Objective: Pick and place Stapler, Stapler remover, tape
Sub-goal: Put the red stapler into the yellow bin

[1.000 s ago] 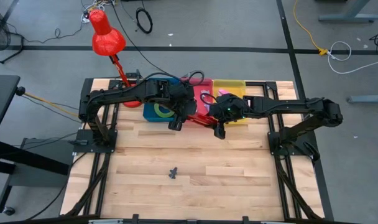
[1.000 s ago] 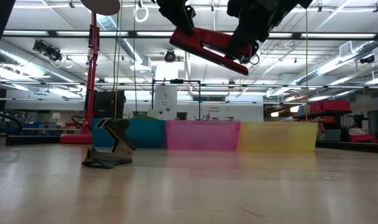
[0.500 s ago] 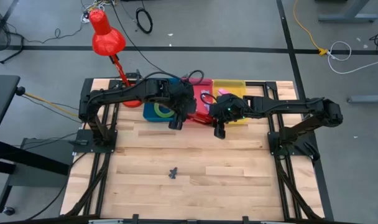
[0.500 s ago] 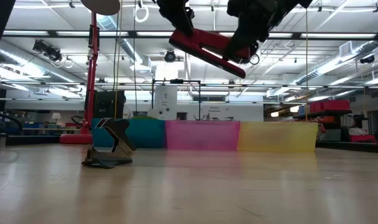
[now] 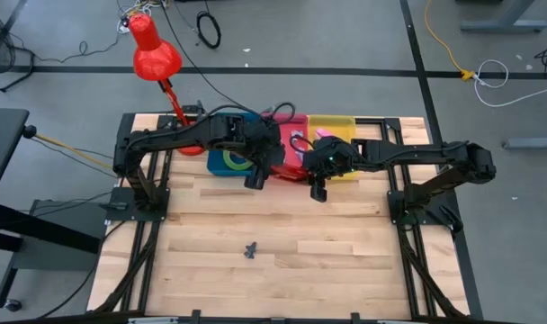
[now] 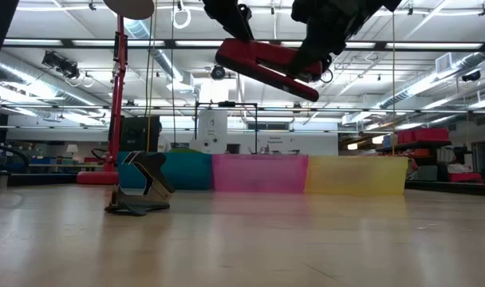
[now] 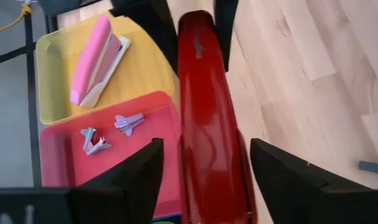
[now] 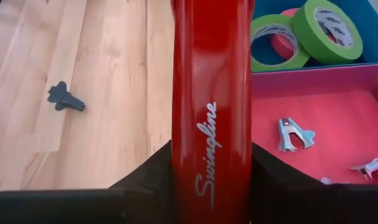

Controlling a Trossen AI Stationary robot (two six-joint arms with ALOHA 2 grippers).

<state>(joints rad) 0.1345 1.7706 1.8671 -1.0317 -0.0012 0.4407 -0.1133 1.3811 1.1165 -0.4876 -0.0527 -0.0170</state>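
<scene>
Right end effector (image 8: 211, 186) clamps the raised red stapler (image 8: 211, 93); left end effector (image 7: 204, 168) spread around it

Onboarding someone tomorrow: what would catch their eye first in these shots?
The red stapler, held in the air between both arms above the row of bins. The right gripper is clamped on one end; the left gripper's jaws stand apart on either side of the other end. Next, the red lamp at the table's far left corner, and a lone dark staple remover on the bare wood.
</scene>
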